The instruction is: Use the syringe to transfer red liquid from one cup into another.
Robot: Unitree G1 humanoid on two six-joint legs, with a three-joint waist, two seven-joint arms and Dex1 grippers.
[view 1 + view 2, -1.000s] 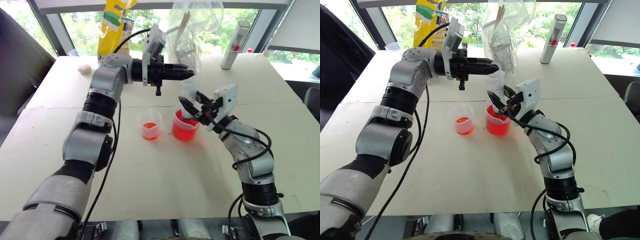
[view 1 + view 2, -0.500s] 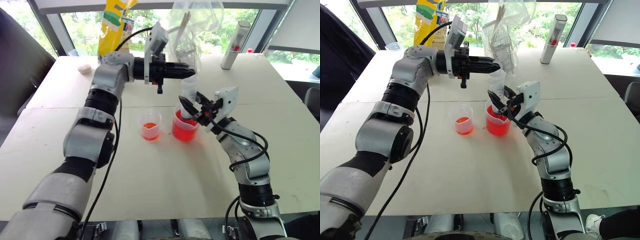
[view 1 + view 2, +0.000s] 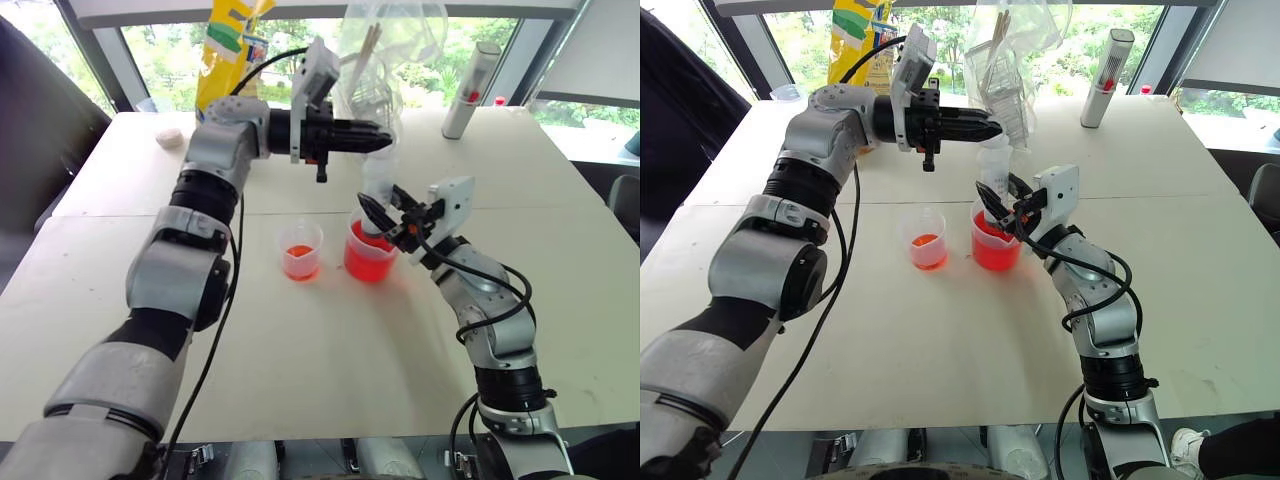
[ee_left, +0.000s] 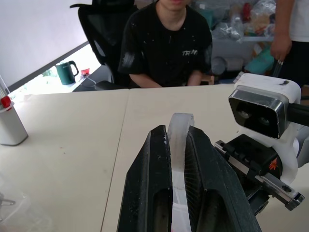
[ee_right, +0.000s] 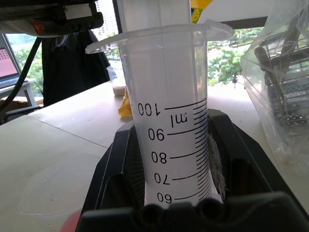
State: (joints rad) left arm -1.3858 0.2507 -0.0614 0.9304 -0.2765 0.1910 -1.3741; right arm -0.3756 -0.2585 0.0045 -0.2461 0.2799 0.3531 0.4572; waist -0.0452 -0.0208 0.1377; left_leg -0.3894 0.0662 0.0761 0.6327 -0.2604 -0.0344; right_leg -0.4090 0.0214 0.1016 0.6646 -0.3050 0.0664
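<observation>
The syringe (image 3: 378,190) stands upright at the centre of the white surface (image 3: 330,350), its lower end down in the spouted beaker (image 3: 369,250) that holds red liquid (image 3: 368,262); the right gripper (image 3: 379,217) is clenched on the barrel just above the beaker rim, coming in from about 4 o'clock, and the right wrist view shows the printed scale between its black fingers; the left gripper (image 3: 378,139) lies level above, reaching in from 9 o'clock and clamped on the pale plunger top, seen between its fingers (image 4: 154,193) in the left wrist view; the small cup (image 3: 301,250), with a little red liquid at its bottom, stands just beside the beaker at its 9 o'clock, apart from it; at 12 o'clock behind the syringe a crumpled clear plastic bag (image 3: 385,55) crowds close to the left gripper; a yellow packet (image 3: 230,50) stands at 11 o'clock, a white cylinder with a red mark (image 3: 470,90) at 1 o'clock, a small white lump (image 3: 169,138) at 10 o'clock; a person in a black shirt (image 4: 166,46) sits at the surface's edge.
</observation>
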